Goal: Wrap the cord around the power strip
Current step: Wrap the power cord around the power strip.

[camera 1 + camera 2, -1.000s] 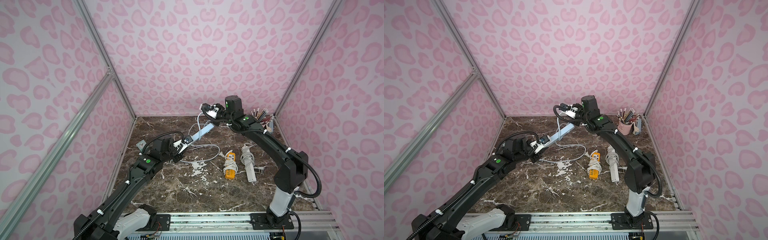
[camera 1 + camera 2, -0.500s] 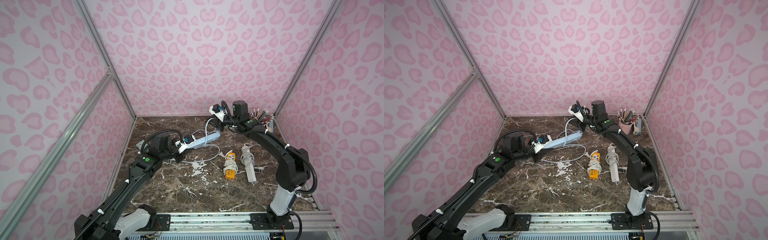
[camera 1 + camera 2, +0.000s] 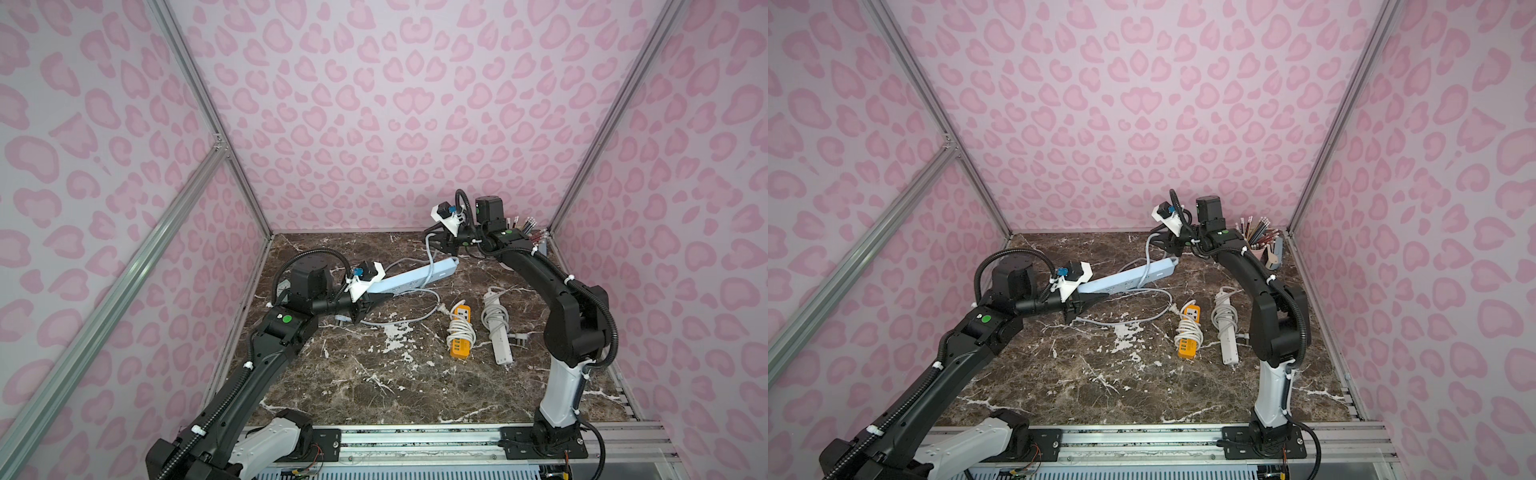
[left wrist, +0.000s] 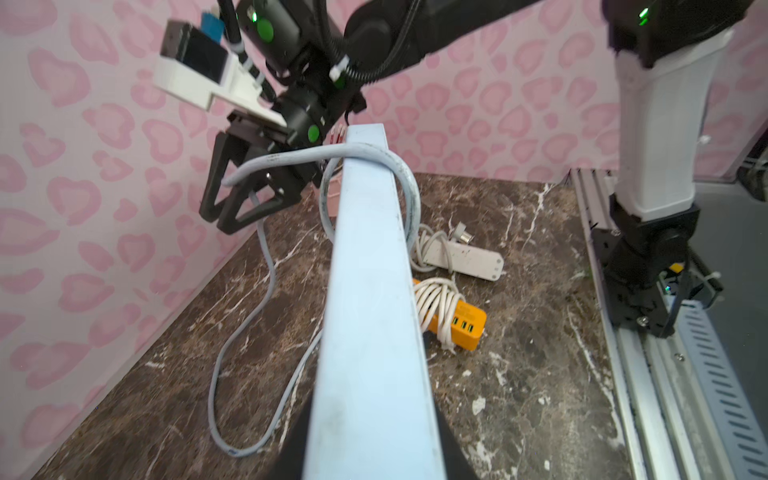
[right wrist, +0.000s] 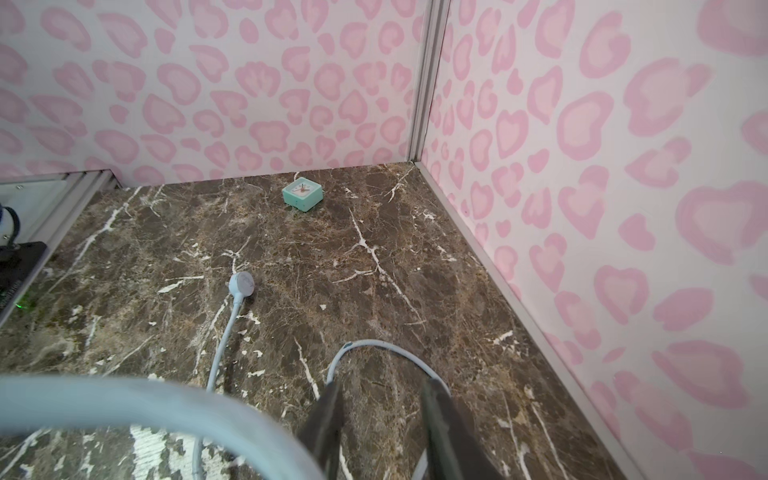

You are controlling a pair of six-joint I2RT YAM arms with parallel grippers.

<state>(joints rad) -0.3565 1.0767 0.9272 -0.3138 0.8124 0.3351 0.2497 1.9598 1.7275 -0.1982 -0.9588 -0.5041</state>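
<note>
My left gripper (image 3: 374,297) (image 3: 1092,298) (image 4: 374,457) is shut on the near end of the light blue power strip (image 3: 415,276) (image 3: 1129,275) (image 4: 370,291), holding it off the table with its far end raised. The grey cord (image 3: 399,320) (image 3: 1133,318) (image 4: 266,266) loops once over the strip near its far end, and the rest trails on the marble. The cord's plug (image 5: 241,284) lies flat on the table. My right gripper (image 3: 436,245) (image 3: 1165,245) (image 4: 232,199) (image 5: 382,388) hovers by the far end, open. The cord runs past its fingers, not clamped.
An orange power strip (image 3: 460,336) and a white power strip (image 3: 496,328), each with its cord wound round it, lie right of centre. A cup of pencils (image 3: 1258,245) stands in the back right corner. A small teal clock (image 5: 302,195) sits by the left wall.
My right gripper has opened and let go of the cord, which it had carried over the strip's far end. My left gripper has lowered the strip to a flatter angle.
</note>
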